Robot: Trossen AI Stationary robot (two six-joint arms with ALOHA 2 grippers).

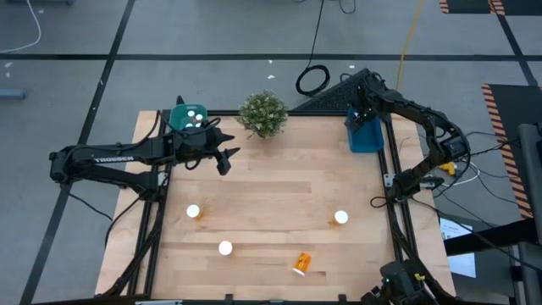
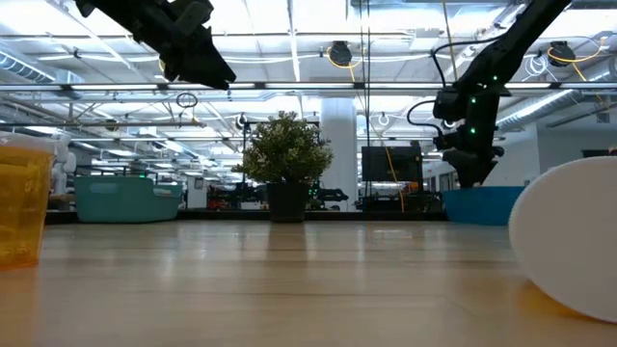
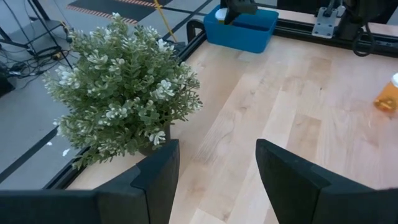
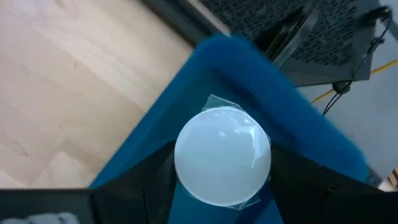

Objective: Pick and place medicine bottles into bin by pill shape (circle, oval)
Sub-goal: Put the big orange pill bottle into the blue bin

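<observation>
Right gripper: up at the far right corner, the right gripper (image 4: 222, 186) hangs over the blue bin (image 1: 366, 134), clamped on a white-capped bottle (image 4: 222, 163). The cap fills the wrist view, a dark finger on either side of it, blue wall just behind.

Held bottle: above the blue bin's opening; from these views it's impossible to say whether it is touching the bin.

Left gripper: the left gripper (image 1: 227, 158) sits in the air near the far left corner, fingers (image 3: 155, 180) partly open, nothing between them. In the low view it is high above the tabletop.

Teal bin: the teal bin (image 1: 179, 118) is at the far left corner, just behind the left arm, with white caps (image 1: 197, 113) showing inside.

Plant: a small potted plant (image 1: 263, 113) stands at the far edge between the two bins, and looms large in the left wrist view.

Bottles on the table: four are out on the wooden table (image 1: 279, 195). An upright one (image 1: 194, 212) stands left of centre, another (image 1: 225, 248) nearer the front edge, a third (image 1: 340, 218) over on the right. All three are cap-up and well apart.

Tipped bottle: an orange bottle (image 1: 301, 263) lies on its side near the front edge, white cap pointing toward the front.
</observation>
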